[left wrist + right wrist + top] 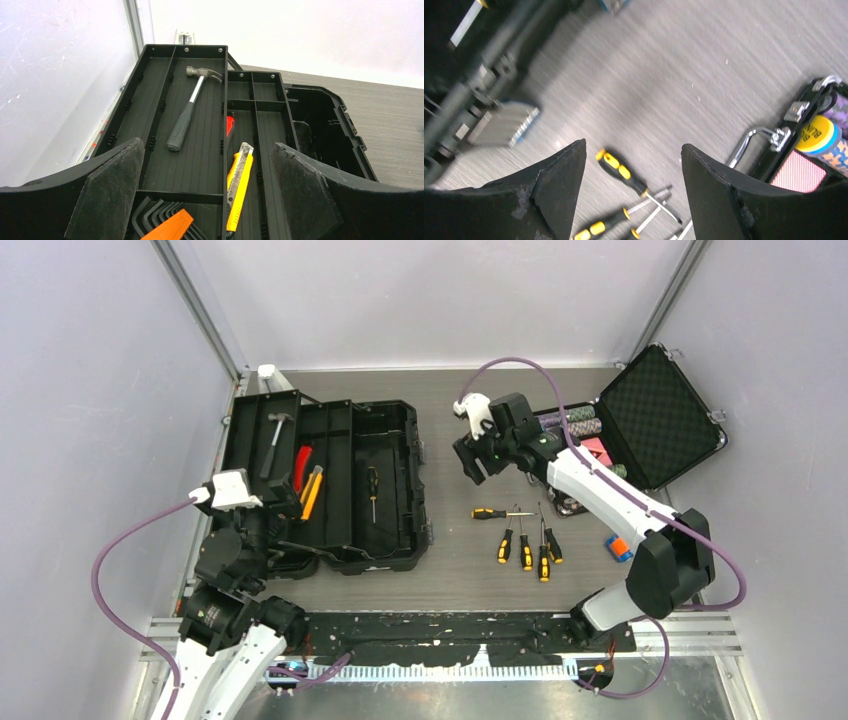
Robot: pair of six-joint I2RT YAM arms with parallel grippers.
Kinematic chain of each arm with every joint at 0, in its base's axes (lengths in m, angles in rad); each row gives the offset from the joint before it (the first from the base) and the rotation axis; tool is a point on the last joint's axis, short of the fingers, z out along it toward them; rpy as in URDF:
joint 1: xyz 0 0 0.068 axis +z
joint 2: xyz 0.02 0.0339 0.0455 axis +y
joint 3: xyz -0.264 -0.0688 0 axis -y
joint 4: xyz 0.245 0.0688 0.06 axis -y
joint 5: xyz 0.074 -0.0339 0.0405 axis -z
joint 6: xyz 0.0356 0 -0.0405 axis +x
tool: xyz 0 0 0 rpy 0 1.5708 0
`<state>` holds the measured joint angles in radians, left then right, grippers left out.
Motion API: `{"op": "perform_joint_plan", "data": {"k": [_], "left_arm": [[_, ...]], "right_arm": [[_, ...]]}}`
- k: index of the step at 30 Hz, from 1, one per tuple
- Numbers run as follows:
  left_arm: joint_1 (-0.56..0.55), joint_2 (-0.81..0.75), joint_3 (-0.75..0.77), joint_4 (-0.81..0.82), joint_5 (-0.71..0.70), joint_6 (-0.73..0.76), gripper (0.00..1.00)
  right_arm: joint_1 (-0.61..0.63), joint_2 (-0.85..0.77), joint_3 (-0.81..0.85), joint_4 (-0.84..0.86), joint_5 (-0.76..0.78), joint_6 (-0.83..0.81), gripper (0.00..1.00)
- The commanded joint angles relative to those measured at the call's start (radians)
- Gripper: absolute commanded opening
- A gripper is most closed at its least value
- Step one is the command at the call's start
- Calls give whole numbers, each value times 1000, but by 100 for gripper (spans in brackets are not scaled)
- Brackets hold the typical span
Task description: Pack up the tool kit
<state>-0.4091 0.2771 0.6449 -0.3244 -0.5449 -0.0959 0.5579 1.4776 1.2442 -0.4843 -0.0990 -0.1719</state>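
Toolbox, large, black plastic (pixel 395 420), seen from above: open on the left of the grey wood-grain tabletop (pixel 470 585).
- Shallow compartmented half: steel hammer with grey grip (pixel 275 440), red-handled pliers (pixel 302 468), yellow utility knife (pixel 312 495).
- Deep half: one black-and-yellow screwdriver (pixel 372 492).
- Five loose black-and-yellow screwdrivers (pixel 525 540) lie on the tabletop right of centre, well apart from the toolbox.
- Beyond them stands a small black case with a foam-lined lid (pixel 655 415), open, with rolls of poker chips (pixel 578 422) inside.
- A small blue-and-orange block (pixel 620 547) lies near the right arm.
- Left gripper (pixel 285 520) hangs over the toolbox's near-left corner.
- Right gripper (pixel 470 460) hovers between toolbox and case.

Left wrist view: the left gripper's fingers are spread wide with nothing between them. Hammer, utility knife and black hex keys (pixel 155 215) lie below.

Right wrist view, blurred: the right gripper's fingers are apart and empty above the loose screwdrivers. The case edge shows at right. A round yellow-and-blue label (pixel 819 134) carries lettering that is turned and cut off, and I cannot read it.
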Motion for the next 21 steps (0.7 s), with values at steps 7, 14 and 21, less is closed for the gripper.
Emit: {"op": "perform_joint_plan", "data": {"k": [7, 14, 21], "left_arm": [[6, 2, -7, 56, 10, 4, 100], [7, 7, -7, 57, 15, 4, 99], [7, 10, -8, 59, 14, 5, 99]], "right_arm": [[3, 97, -39, -239, -30, -423, 73], [7, 242, -37, -298, 4, -487, 71], [28, 311, -56, -286, -14, -521, 70]]}}
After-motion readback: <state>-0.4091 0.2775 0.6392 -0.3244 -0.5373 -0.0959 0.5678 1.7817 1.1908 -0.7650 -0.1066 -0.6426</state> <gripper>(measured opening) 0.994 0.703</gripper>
